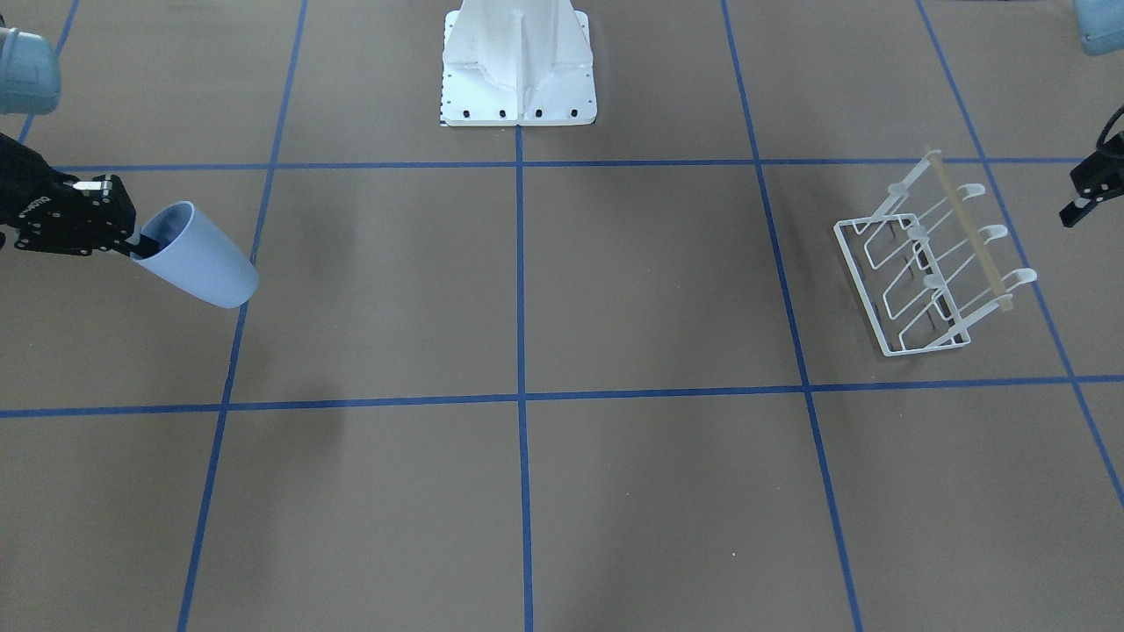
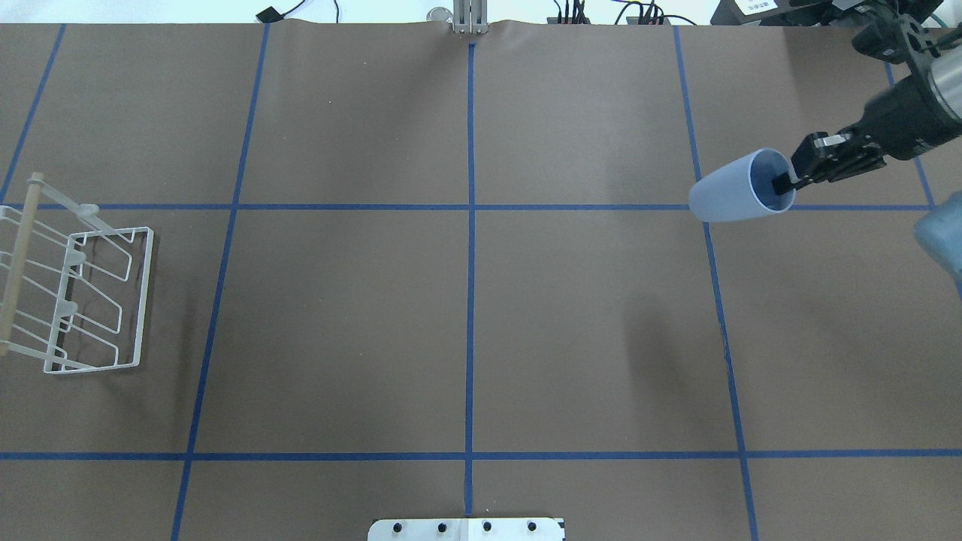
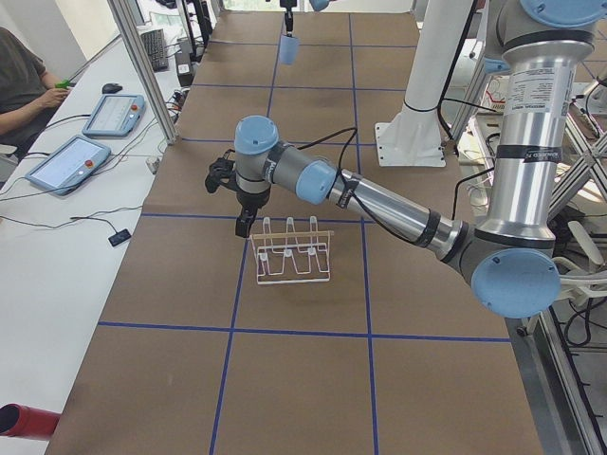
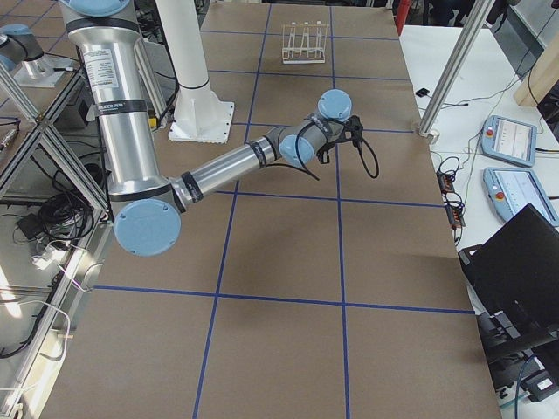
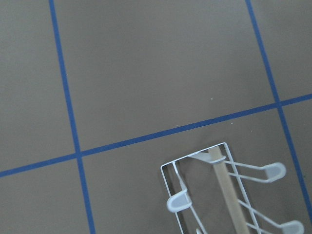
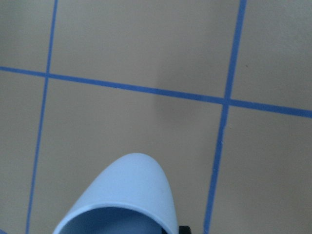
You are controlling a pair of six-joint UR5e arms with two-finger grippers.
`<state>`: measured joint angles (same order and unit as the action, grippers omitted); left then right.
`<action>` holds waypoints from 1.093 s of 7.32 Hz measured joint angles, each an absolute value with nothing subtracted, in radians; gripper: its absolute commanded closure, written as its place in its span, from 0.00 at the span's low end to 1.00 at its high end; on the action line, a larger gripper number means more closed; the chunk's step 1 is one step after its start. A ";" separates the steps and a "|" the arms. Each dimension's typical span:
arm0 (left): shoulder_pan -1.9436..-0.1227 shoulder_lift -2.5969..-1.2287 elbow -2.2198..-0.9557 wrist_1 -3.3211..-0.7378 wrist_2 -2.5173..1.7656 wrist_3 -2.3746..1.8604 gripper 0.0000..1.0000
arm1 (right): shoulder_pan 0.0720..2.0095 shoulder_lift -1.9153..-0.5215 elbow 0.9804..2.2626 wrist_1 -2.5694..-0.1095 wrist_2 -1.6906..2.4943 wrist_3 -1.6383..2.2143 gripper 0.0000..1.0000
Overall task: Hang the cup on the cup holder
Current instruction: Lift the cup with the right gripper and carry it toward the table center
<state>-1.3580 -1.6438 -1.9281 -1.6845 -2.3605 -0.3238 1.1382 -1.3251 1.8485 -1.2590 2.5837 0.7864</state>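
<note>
My right gripper (image 1: 136, 243) is shut on the rim of the light blue-grey cup (image 1: 204, 257), one finger inside it, and holds it tilted above the table. In the overhead view the gripper (image 2: 786, 182) and cup (image 2: 733, 193) are at the far right. The cup's rim fills the bottom of the right wrist view (image 6: 129, 192). The white wire cup holder (image 1: 933, 263) stands at the opposite end (image 2: 79, 289), with nothing on it. My left gripper (image 1: 1075, 211) hovers just beside the holder (image 3: 292, 254); I cannot tell whether it is open or shut. The left wrist view shows the holder's corner (image 5: 222, 192).
The white robot pedestal (image 1: 518, 75) stands at the middle of the table's robot side. Blue tape lines (image 2: 470, 225) grid the brown table. Two touch panels (image 3: 71, 161) and a seated operator (image 3: 19, 85) are beside the table on the side opposite the pedestal.
</note>
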 measured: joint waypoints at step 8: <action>-1.019 -1.892 -1.788 -2.425 -2.349 -1.428 0.01 | 0.974 -1.140 1.847 -1.207 2.580 1.097 1.00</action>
<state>-1.0191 -1.8919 -1.7882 -2.4254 -2.3489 -1.4281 0.9744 -1.1403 1.8473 -1.2070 2.5798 1.0973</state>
